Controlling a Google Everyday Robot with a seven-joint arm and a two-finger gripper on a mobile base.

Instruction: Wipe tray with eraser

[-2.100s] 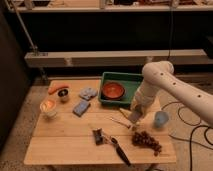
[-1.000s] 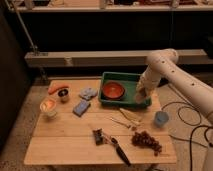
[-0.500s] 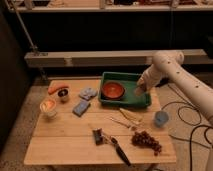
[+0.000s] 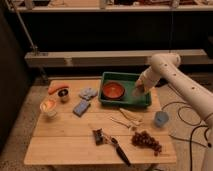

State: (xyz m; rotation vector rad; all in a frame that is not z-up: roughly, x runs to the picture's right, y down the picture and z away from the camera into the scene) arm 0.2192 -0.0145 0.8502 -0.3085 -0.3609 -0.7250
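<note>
Table (image 4: 65,142), wooden. Left of tray (image 4: 125,101): carrot (image 4: 57,88), small cup (image 4: 63,95), blue sponge (image 4: 81,107). Tray green, holding red bowl (image 4: 113,91) in its left half. Claw (image 4: 138,90) over tray's right end; whether it grips the eraser cannot be told, eraser not made out. Risk: sweeping left would shove the bowl, since it crowds the tray floor.

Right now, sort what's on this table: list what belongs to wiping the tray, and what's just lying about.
For the job:
green tray
end effector, over the tray's right side
No eraser can be picked out with certainty.

Lying about:
red bowl in the tray
carrot
blue sponge
grapes
blue cup
knife
</note>
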